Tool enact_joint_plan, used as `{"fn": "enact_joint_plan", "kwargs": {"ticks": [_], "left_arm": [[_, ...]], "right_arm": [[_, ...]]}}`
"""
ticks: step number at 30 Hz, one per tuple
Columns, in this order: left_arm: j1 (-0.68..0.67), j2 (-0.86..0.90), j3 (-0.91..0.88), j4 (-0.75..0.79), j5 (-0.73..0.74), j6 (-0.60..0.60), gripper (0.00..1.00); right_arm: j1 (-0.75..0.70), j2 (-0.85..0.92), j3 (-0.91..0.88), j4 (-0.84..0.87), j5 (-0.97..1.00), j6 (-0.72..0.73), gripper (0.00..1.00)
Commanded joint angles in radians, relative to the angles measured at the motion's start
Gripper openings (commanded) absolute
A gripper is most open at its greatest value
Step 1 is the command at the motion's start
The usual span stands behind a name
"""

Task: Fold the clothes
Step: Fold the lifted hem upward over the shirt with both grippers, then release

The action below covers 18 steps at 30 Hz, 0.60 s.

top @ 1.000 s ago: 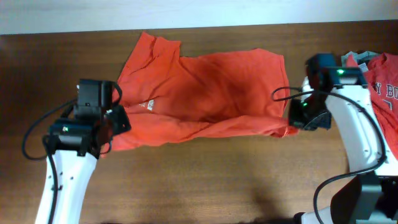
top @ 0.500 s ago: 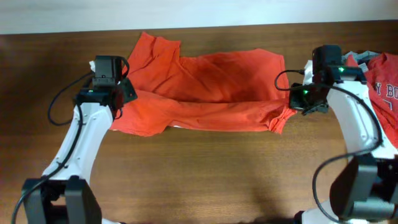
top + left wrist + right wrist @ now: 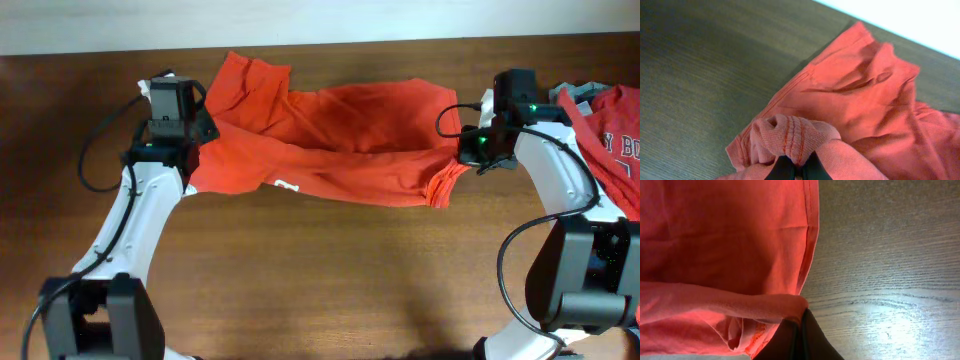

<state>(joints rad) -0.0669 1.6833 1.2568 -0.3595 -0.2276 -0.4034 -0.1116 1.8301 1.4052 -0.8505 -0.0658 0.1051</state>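
An orange-red T-shirt (image 3: 340, 140) lies across the far middle of the brown table, its near edge lifted and folded over toward the far side, a bit of white lettering (image 3: 286, 186) showing. My left gripper (image 3: 188, 150) is shut on the shirt's left end; in the left wrist view the black fingertips (image 3: 796, 170) pinch a bunched ribbed hem (image 3: 790, 137). My right gripper (image 3: 472, 152) is shut on the right end; in the right wrist view the fingers (image 3: 801, 330) clamp a fold of the shirt (image 3: 730, 250) above the table.
More clothes are piled at the right table edge: a red garment with white lettering (image 3: 618, 130) over a grey one (image 3: 572, 90). A white wall strip (image 3: 300, 22) runs behind the table's far edge. Bare wood (image 3: 340, 280) lies in front of the shirt.
Both grippers have carried the shirt's near edge away from me toward the far side. The fold now lies higher over the shirt, and white lettering shows on the turned-over part.
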Motion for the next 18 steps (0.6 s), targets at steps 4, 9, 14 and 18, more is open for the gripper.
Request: {"fn": "enact_joint_plan", "kwargs": {"ticks": [4, 9, 14, 18], "left_arm": [[-0.001, 0.103, 0.015, 0.019, -0.036, 0.009, 0.3], [0.005, 0.107, 0.028, 0.02, -0.048, 0.034, 0.74], [0.034, 0.106, 0.112, -0.19, 0.032, 0.043, 0.79], [0.039, 0.111, 0.125, -0.373, 0.127, 0.044, 0.79]], "right_arm": [[0.0, 0.01, -0.004, 0.006, -0.001, -0.002, 0.26], [0.0, 0.009, 0.005, -0.023, -0.037, -0.001, 0.99], [0.0, 0.009, 0.042, -0.15, -0.122, -0.001, 0.99], [0.014, 0.009, 0.021, -0.248, -0.145, -0.001, 0.96]]}}
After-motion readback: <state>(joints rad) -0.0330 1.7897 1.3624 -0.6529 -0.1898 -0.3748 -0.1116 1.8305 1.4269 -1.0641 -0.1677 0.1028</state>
